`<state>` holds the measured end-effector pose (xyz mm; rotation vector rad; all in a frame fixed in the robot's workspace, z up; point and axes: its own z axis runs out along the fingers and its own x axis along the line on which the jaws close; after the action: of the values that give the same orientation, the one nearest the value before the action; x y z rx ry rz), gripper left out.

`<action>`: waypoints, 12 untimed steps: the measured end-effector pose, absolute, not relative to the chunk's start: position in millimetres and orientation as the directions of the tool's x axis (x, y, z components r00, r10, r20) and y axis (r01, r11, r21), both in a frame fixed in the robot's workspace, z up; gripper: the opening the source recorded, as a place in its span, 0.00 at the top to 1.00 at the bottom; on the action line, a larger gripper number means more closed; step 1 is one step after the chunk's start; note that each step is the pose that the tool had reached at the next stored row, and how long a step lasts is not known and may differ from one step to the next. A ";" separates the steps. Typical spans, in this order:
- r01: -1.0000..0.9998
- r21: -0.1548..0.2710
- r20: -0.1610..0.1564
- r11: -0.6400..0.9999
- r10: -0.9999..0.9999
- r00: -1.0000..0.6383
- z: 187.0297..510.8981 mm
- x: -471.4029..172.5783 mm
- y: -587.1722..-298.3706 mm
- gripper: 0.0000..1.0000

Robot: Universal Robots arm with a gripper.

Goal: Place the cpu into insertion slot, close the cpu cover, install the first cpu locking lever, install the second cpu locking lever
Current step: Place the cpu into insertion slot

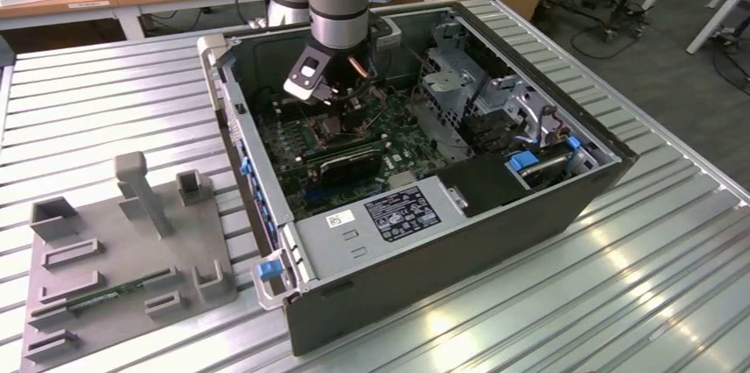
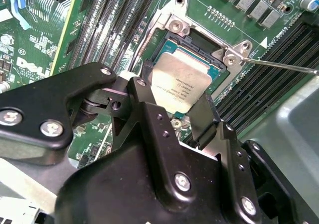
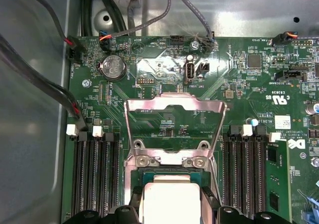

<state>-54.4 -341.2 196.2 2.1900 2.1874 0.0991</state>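
Observation:
My gripper [image 1: 333, 99] reaches down into the open computer case [image 1: 469, 215]. In both wrist views its black fingers [image 2: 143, 90] sit against opposite edges of the cpu [image 2: 180, 80], a pale silver square chip, so it is shut on it. The cpu [image 3: 172, 196] is level, at or just above the insertion slot [image 2: 168, 39]; I cannot tell whether it is seated. In the first wrist view, the dark edge of the insertion slot [image 3: 172, 172] shows beyond the chip. The cpu cover [image 3: 174, 106] stands swung open behind its hinge. A thin locking lever [image 2: 279, 64] sticks out to one side.
Memory slots [image 3: 94, 174] flank the socket on both sides. A black finned block [image 1: 348, 165] lies just in front of the socket, and a metal drive cage [image 1: 451, 83] rises at the exterior view's right. A grey fixture plate [image 1: 118, 250] lies on the table.

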 end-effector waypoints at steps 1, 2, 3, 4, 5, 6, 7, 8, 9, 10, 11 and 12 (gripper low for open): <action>0.997 0.077 0.013 -0.002 1.000 0.001 196.0 -54.4 -341.3 0.46; 0.997 0.077 0.013 -0.002 1.000 0.001 195.9 -54.4 -341.3 0.46; 0.997 0.077 0.013 -0.002 1.000 0.001 195.9 -54.4 -341.3 0.46; 0.997 0.077 0.013 -0.002 1.000 0.001 195.9 -54.4 -341.3 0.46; 0.997 0.077 0.013 -0.002 1.000 0.001 195.9 -54.4 -341.3 0.46; 0.997 0.077 0.013 -0.002 1.000 0.001 195.8 -54.4 -341.3 0.46; 0.997 0.077 0.013 -0.002 1.000 0.001 195.8 -54.4 -341.2 0.46; 0.997 0.077 0.014 -0.002 1.000 0.001 195.7 -54.4 -340.9 0.46; 0.997 0.077 0.014 -0.002 1.000 0.001 195.7 -54.5 -340.5 0.46; 0.997 0.077 0.013 -0.002 1.000 0.001 195.7 -54.5 -340.1 0.46; 0.997 0.077 0.013 -0.002 1.000 0.001 195.7 -54.5 -339.7 0.46; 0.997 0.077 0.013 -0.002 1.000 0.001 195.7 -54.6 -339.5 0.46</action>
<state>-54.6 -339.5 195.7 2.1905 2.1869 0.0987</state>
